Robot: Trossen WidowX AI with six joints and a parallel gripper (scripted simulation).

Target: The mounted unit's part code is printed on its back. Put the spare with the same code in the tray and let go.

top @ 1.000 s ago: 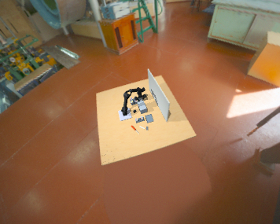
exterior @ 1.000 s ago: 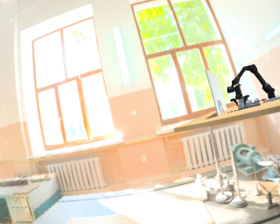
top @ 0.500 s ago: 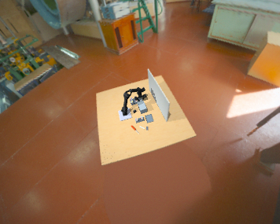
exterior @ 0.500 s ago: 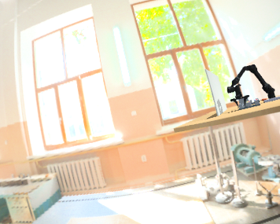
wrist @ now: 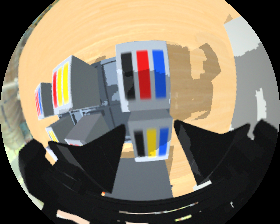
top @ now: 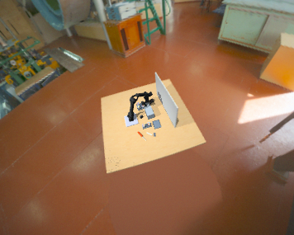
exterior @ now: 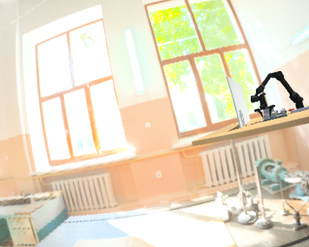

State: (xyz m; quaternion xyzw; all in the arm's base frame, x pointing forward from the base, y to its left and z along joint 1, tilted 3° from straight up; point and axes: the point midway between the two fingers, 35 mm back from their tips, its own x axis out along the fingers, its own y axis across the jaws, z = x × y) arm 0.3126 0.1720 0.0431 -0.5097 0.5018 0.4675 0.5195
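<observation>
Hovering with fingers apart, the end effector (wrist: 149, 160) faces striped blocks (wrist: 143, 75) beside a grey panel (top: 167, 100).

From the top view you have the surface (top: 126, 153) on the floor, everything crowded toward its 12 o'clock half. The arm's base (top: 131, 120) sits at the 9 o'clock side of the cluster. An upright panel (top: 167, 100) stands at 3 o'clock of the arm, running 12 to 6. Between arm and panel lie small units (top: 149, 112). At 6 o'clock of these, two flat parts (top: 152, 125) sit side by side; beyond them, a screwdriver (top: 141, 135). In the wrist view your hand (wrist: 149, 153) hangs over one coded block (wrist: 150, 140), another block (wrist: 144, 76) at its 12 o'clock, a third (wrist: 69, 85) at 9 o'clock.
</observation>
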